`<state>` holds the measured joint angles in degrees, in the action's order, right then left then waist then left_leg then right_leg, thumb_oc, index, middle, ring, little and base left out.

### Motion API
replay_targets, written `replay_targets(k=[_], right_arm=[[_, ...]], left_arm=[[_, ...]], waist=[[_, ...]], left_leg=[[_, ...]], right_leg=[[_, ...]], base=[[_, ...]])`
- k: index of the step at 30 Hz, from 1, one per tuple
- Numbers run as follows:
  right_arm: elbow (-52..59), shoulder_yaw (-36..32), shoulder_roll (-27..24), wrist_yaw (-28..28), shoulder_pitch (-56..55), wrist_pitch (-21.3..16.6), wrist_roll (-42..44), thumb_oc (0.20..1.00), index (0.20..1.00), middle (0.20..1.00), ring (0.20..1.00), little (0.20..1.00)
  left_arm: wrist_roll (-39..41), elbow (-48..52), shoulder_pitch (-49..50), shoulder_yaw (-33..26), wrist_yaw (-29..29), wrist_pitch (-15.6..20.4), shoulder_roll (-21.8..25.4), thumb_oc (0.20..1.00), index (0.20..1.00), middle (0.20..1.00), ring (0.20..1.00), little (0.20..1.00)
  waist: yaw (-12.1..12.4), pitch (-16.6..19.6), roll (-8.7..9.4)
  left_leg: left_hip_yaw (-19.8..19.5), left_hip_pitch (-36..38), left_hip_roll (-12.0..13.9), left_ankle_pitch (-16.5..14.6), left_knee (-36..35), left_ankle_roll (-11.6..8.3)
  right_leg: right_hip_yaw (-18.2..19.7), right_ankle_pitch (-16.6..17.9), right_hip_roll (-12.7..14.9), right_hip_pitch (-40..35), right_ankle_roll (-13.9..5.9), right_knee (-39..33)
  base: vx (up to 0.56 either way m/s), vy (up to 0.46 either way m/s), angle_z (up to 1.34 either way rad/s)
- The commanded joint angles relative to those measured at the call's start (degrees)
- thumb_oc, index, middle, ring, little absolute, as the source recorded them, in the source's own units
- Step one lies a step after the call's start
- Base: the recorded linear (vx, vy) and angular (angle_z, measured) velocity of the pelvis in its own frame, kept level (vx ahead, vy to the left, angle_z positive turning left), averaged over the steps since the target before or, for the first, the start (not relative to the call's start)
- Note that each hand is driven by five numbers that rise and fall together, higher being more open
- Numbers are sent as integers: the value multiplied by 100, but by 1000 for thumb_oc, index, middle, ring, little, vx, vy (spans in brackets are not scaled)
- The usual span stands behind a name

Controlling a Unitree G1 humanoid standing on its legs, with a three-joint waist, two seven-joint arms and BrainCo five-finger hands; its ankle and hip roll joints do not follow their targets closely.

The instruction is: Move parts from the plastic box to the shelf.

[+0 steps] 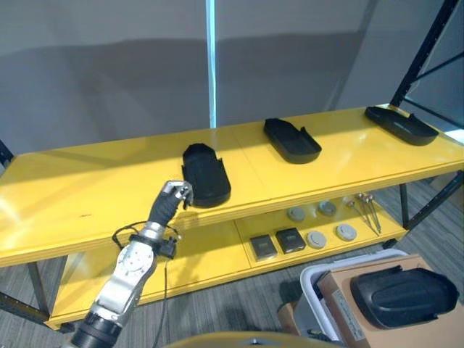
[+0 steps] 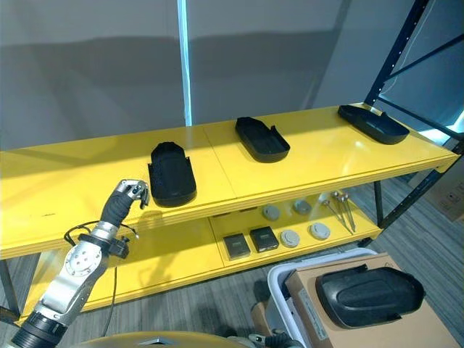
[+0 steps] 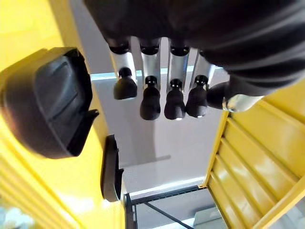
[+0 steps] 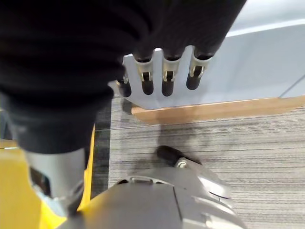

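Left robot hand (image 1: 176,194), fingers relaxed and empty, beside the nearest black part (image 1: 204,174) on the yellow shelf (image 1: 87,196). Right robot hand (image 4: 162,71) open, empty. Another part (image 1: 403,296) rests atop the cardboard box (image 1: 319,279).

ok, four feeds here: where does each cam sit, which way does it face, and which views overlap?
Left eye view: on the head, looking down at the yellow shelf; left hand beside the nearest black part.
Right eye view: same scene, slightly offset; another black part on the cardboard box.
Left wrist view: along relaxed fingers, empty; shares that nearest part.
Right wrist view: right hand over grey carpet, holding nothing.
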<state>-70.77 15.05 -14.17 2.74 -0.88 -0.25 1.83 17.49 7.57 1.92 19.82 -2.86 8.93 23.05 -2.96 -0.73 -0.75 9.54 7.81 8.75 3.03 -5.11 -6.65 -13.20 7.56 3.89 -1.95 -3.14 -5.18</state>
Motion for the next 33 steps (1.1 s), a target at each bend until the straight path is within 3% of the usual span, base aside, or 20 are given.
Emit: replay_targets(k=[1, 7, 22, 33], right_arm=[[-322, 207, 361, 44, 293, -38, -135, 1000, 1000, 1000, 1000, 1000], [-232, 358, 362, 135, 337, -27, -151, 1000, 1000, 1000, 1000, 1000], [-71, 466, 340, 297, 360, -28, -182, 1000, 1000, 1000, 1000, 1000], [88, 647, 326, 321, 416, -67, -262, 1000, 1000, 1000, 1000, 1000]], left_arm=[[169, 47, -535, -29, 234, 137, 12, 200, 200, 200, 200, 200], [-261, -690, -1195, 325, 32, 171, -14, 200, 200, 200, 200, 200], [-484, -1901, -2017, 150, -602, 121, -234, 200, 200, 200, 200, 200], [-695, -2584, -2628, -178, -1123, 129, -1, 200, 200, 200, 200, 200]], waist=[[-73, -377, 108], [-223, -453, 156], [-504, -590, 185], [-608, -645, 212]], left_leg=[[20, 228, -105, -729, 11, 236], [48, -35, -114, -685, 11, 236], [188, -513, -85, -581, 11, 207], [216, -827, -74, -486, 11, 176]], right_leg=[[-45, -721, 406, -471, -532, 18], [53, -653, 381, -153, -547, 18], [260, -583, 285, 440, -542, 18], [341, -521, 225, 810, -532, 18]], base=[[0, 0, 0], [-1, 2, -6], [1, -6, -8], [1, -3, -2]])
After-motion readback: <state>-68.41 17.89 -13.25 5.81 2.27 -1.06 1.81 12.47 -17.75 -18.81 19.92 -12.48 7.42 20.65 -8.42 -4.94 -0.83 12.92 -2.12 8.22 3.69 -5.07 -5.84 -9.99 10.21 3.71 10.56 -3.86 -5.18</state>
